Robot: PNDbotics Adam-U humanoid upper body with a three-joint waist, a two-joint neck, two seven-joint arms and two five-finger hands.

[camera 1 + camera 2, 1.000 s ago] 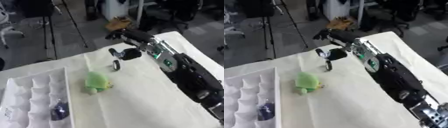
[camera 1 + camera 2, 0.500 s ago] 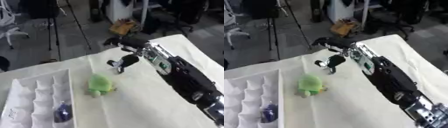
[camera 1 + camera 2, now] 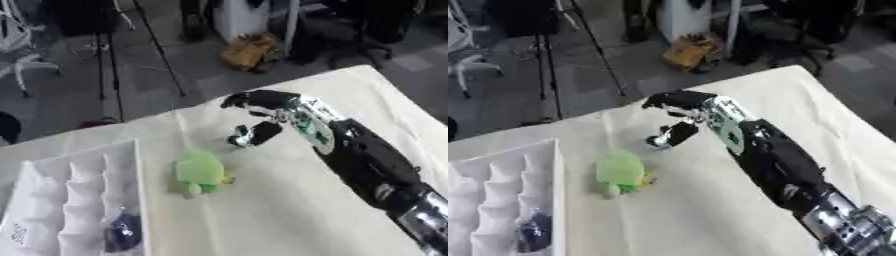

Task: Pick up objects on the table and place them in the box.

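Right hand (image 3: 262, 107) stretched over the bench (image 3: 289, 210), fingers (image 3: 238, 101) spread open, gripping nothing, thumb hanging down. Green toy (image 3: 201, 171) just below and beside the fingertips, apart from them, flat on the cloth. White divided box (image 3: 66, 195) farther off past the toy, a dark purple thing (image 3: 121, 232) already in one cell. Risks, as a judgement: soft rounded toy nudged aside or rolled by a descending thumb; closing too high, catching only cloth. Left hand nowhere visible.
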